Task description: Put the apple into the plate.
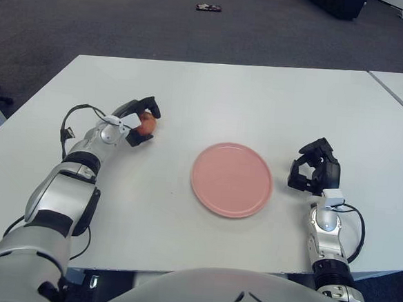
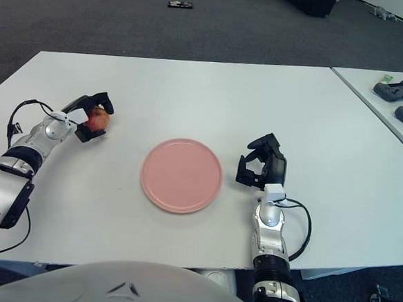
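On the left half of the white counter [image 1: 212, 96], the small round red-orange apple [image 1: 147, 124] sits between the black fingers of my left hand [image 1: 138, 121], which are curled around it, one finger arching over its top and the others closing in from the near side. I cannot tell whether the fruit touches the surface beneath it. My left forearm, silver with black bands and a looping black cable at the wrist, stretches toward it from the lower left. Well to the right of the apple, near the middle of the counter, lies the flat round pink plate [image 1: 231, 179], with nothing on it and apart from both hands. Just beside the plate's right edge shows my right hand [image 1: 314, 175], its black fingers curled inward around nothing, raised on its upright silver wrist, from which a black cable bends off to the right. Beyond the counter's far edge spreads dark grey carpet [image 1: 127, 21], and at the right a second white tabletop [image 2: 392, 102] carries a few dark devices [image 2: 398, 89].
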